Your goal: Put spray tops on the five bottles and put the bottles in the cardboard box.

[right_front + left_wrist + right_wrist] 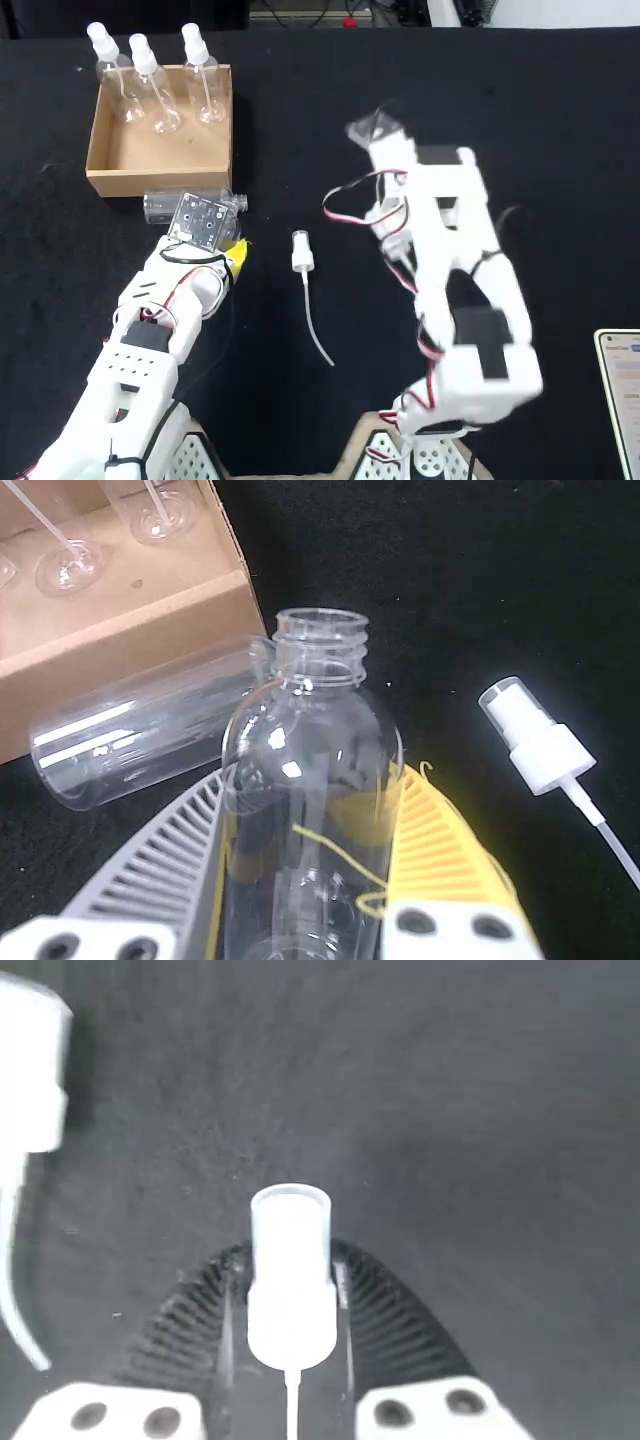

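Left of centre from above, my left gripper [315,780] hugged an open bottle [312,735] while my right gripper [290,1255] pinched a spray top [290,1295], so they could join.

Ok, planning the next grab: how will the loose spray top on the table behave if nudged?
The spray top looks like small plastic, so it is probably light. Its thin tube curves, so it is likely bendy. Being round, it may roll or swing around.

Robotics lab bench, I'd say: black cloth-covered table [560,110], loose tangle of cables [320,14] along its far edge, exposed red-and-black servo wires [352,186] on my white plastic right arm [455,200], lit flat screen device [620,395] near right.
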